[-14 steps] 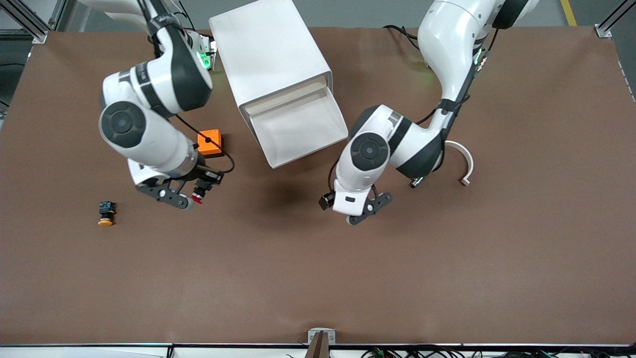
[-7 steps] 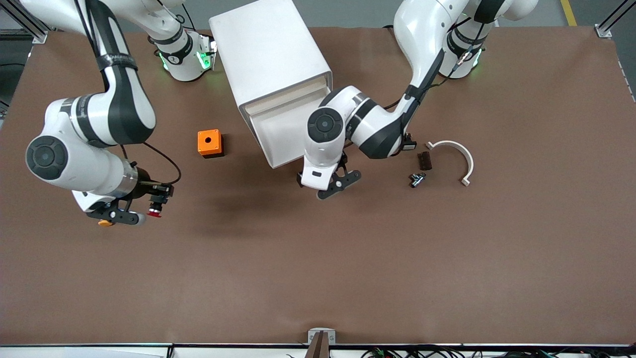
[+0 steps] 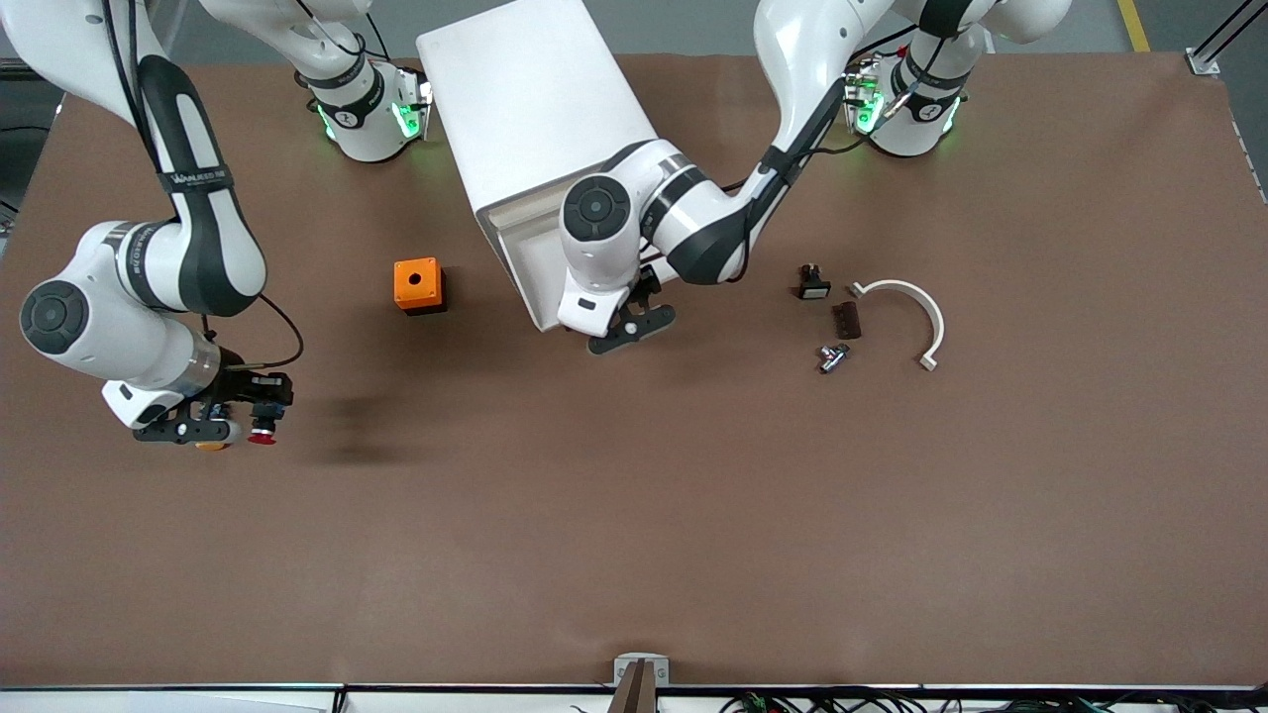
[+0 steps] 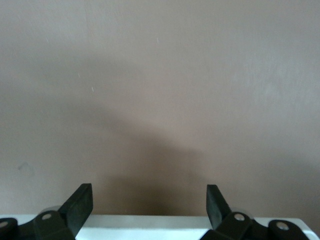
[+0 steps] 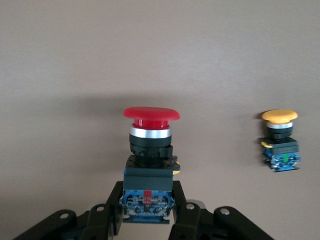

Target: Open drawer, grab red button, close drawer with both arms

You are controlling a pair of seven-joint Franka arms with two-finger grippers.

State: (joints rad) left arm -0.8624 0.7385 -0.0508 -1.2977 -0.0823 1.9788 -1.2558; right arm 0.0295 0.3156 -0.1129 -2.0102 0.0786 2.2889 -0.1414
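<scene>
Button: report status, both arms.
Right gripper shut on red button, over table beside yellow button. Left gripper open at open drawer front. Nothing in the way.

Small push button (image 5: 149,165) with round red cap, silver collar, black body and blue rear block. Clamped at the blue block between the fingers of the right pincer (image 5: 148,212), red cap pointing away from the wrist. Held up over the tabletop (image 3: 634,515) at the right arm's end, just beside a like button with a yellow-orange cap (image 5: 280,140). Drawer (image 3: 530,282) of the white cabinet (image 3: 535,109) pulled out, open top showing, mostly covered by the left arm.
</scene>
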